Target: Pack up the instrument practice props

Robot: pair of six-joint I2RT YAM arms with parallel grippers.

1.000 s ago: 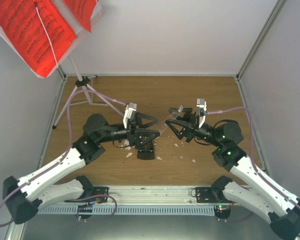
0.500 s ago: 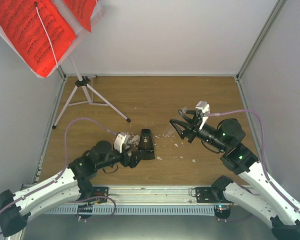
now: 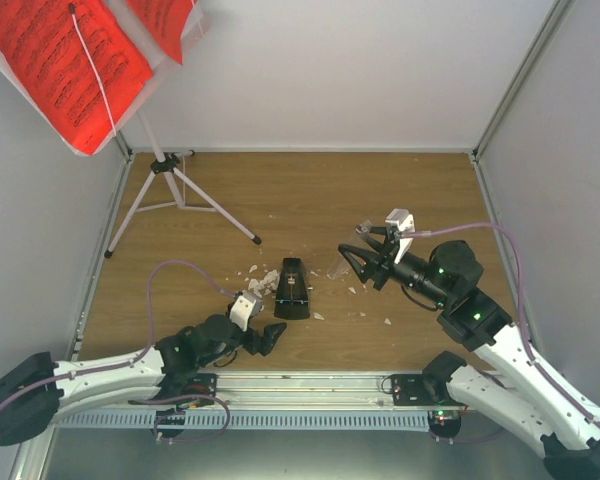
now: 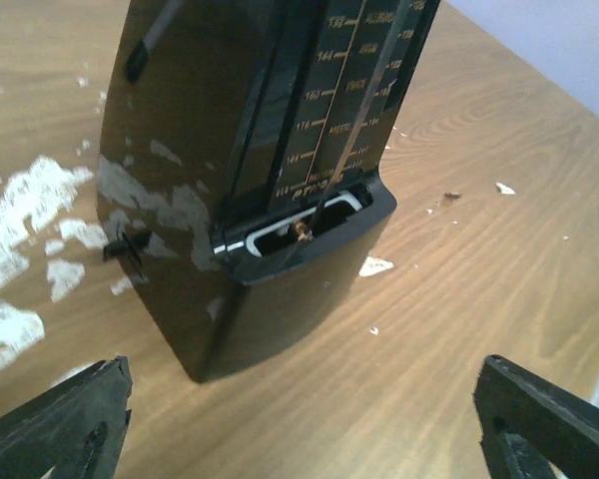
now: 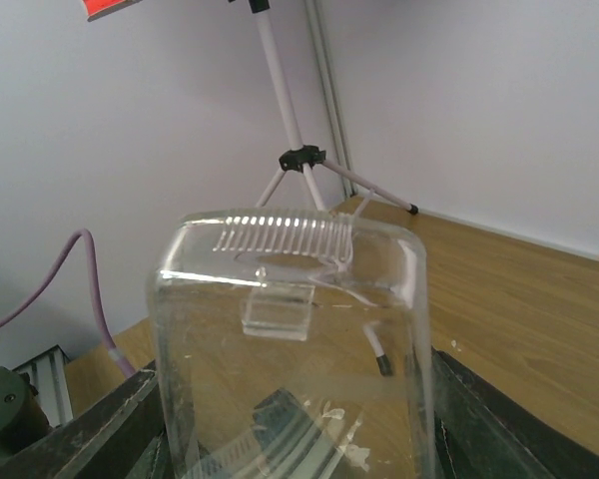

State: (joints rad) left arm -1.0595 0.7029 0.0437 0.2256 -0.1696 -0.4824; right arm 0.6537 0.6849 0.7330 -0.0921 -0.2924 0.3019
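- The left gripper [image 3: 267, 338] hangs low near the front edge of the brown wooden bench [image 3: 380, 190], its jaws spread wide and holding nothing.
- Just beyond its fingertips [image 4: 65, 414] the small black pyramid-shaped metronome [image 3: 292, 288] sits on the bench, untouched, with its scale face towards the left wrist camera.
- Scattered white crumbs [image 3: 255, 285] lie beside the metronome.
- The right gripper [image 3: 363, 252] is clamped on a clear plastic cover [image 5: 290, 339], to the right of the metronome and apart from it.
- The white music stand with thin tripod legs [image 3: 165, 170] stands in the far left corner, with bright red sheets of printed music [image 3: 60, 60] on its tray.
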